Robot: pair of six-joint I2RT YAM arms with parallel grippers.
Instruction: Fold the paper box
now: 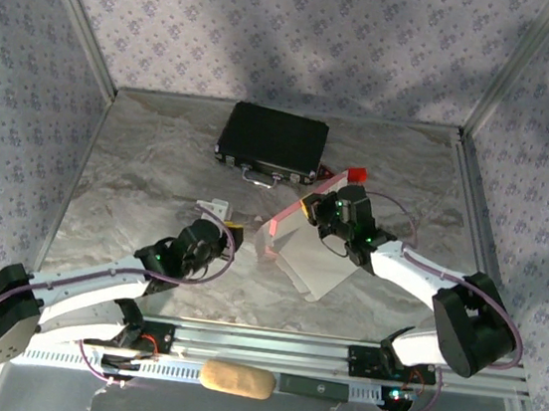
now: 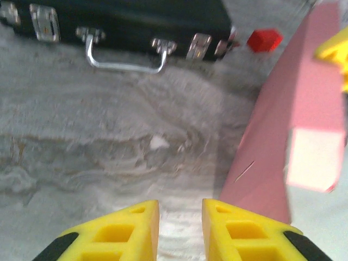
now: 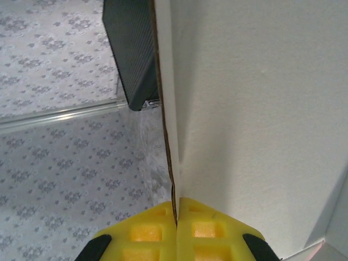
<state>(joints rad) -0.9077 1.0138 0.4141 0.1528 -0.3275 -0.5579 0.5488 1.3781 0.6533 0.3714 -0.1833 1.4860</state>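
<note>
the paper box (image 1: 297, 251) is a thin pink sheet, paler on its other face, in front of the black case (image 1: 272, 140), on the side toward the arms and a little to the right of the case's handle (image 2: 126, 61). it is not lying flat: in the left wrist view it stands up from the desk (image 1: 147, 180) as a slanting pink wall, with a pale flap folded out near its right edge.

the right pincer (image 3: 176, 205) is closed on the sheet's edge. its two yellow fingers (image 3: 206, 228) are pressed together with the thin card pinched between them, and the pale face of the card runs up and to the right of them. seen from above, this grip is about midway along the sheet's pink edge.

the left pincer (image 2: 180, 204) hangs over bare desk in front of the case, pointing at the handle. its fingers are a little apart, with nothing between them, and the sheet is just to its right, not touching.

a small red block (image 1: 356, 175) sits just beside the case's front right corner. the case's metal latches (image 2: 44, 23) face the arms.
</note>
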